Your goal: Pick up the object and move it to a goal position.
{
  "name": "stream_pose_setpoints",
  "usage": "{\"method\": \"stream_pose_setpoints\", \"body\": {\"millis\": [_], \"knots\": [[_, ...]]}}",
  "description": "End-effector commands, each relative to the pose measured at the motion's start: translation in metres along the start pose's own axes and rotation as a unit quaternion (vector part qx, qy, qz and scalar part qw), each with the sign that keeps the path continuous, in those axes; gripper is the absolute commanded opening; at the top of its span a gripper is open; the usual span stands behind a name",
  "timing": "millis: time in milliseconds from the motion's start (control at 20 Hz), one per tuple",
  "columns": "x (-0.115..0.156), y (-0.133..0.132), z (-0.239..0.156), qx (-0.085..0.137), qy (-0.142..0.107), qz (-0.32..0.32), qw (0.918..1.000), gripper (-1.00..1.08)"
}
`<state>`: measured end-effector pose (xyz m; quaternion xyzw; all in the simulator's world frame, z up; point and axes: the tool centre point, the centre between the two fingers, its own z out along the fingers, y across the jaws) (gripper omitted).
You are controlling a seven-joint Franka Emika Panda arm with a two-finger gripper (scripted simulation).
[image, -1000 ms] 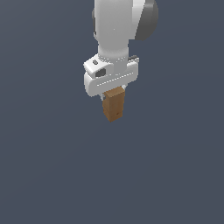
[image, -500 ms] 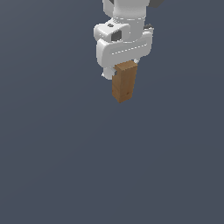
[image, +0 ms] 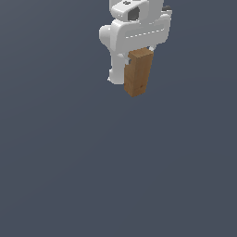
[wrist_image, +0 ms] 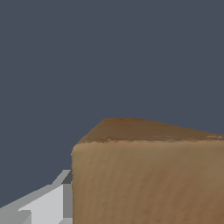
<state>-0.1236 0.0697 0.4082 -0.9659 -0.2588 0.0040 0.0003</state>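
Observation:
The object is a tan-brown wooden block hanging upright and slightly tilted below the white gripper, which is shut on its upper part. One white finger shows beside the block on the exterior view's left; the other finger is hidden behind the block. In the wrist view the object fills the lower half of the picture, with a grey-white finger at its side. The block hangs high above the dark grey floor.
A plain dark grey surface fills everything else in both views. No other object or marker shows.
The gripper has risen with the block and moved towards the exterior view's right, turning a little. The block now looks longer and larger in the picture.

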Motion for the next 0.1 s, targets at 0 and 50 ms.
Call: {"method": "stream_pose_setpoints", "body": {"millis": [0,50], "knots": [[-0.0003,-0.0025,-0.0074,-0.001,0.004,0.000,1.0000,-1.00],[-0.0003,-0.0027,-0.0077,-0.001,0.004,0.000,1.0000,-1.00]]}}
